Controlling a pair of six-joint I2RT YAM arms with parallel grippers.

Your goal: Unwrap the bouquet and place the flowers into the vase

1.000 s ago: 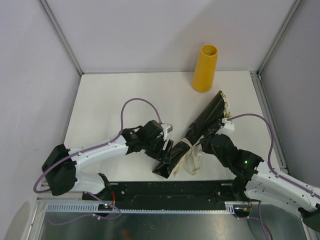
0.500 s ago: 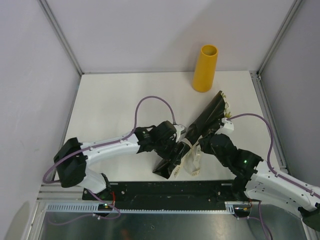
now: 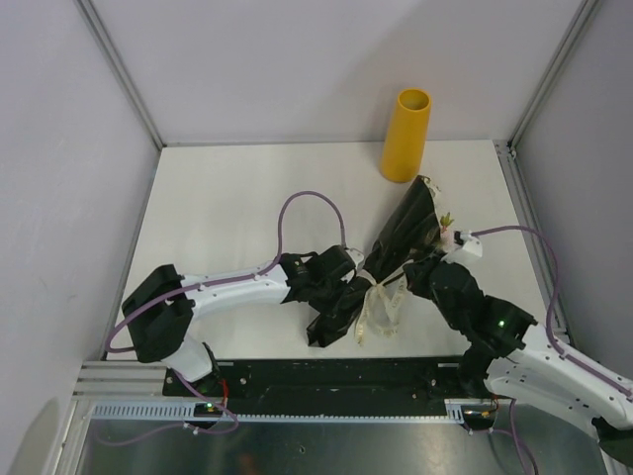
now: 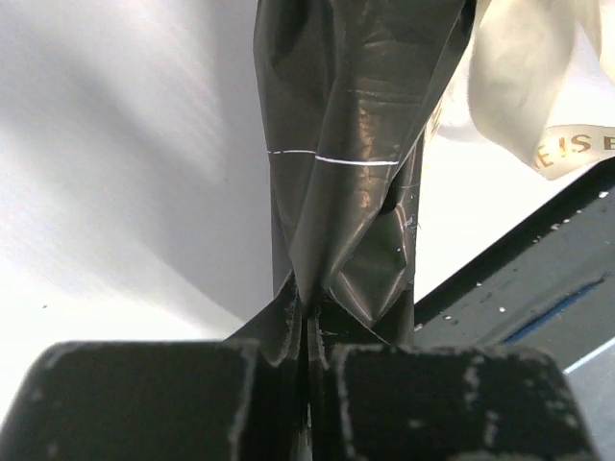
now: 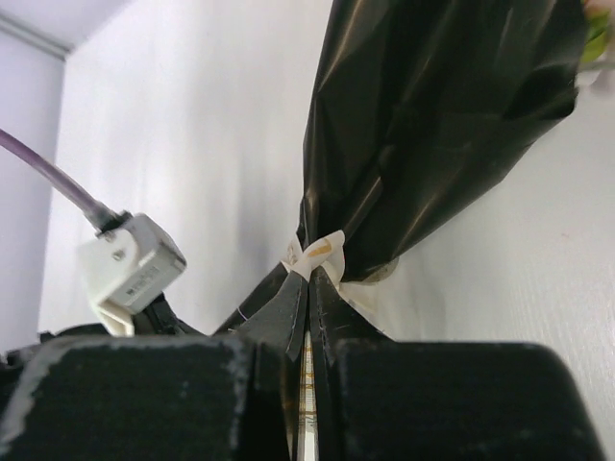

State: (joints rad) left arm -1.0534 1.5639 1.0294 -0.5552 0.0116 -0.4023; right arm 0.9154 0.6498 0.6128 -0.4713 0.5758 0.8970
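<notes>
Surface (image 3: 227, 208): white, plain.
Vase (image 3: 406, 136): upright at 1 o'clock.
Bouquet (image 3: 401, 237): I see it lying wrapped, around 4 o'clock.
Left hand (image 4: 307, 331): clamped on its black wrap (image 4: 346, 144).
Right hand (image 5: 307, 298): pinching it at the cream ribbon (image 3: 376, 312).

Bouquet (image 4: 356, 144) wrapping: glossy black film, creased, reflective along the folds. Ribbon (image 4: 519, 86): cream, soft sheen, printed lettering. Vase (image 3: 407, 139): plain matt yellow, smooth. Bench (image 3: 227, 208): white, matt, smooth. Left claw (image 4: 307, 336): matt black, scuffed.
</notes>
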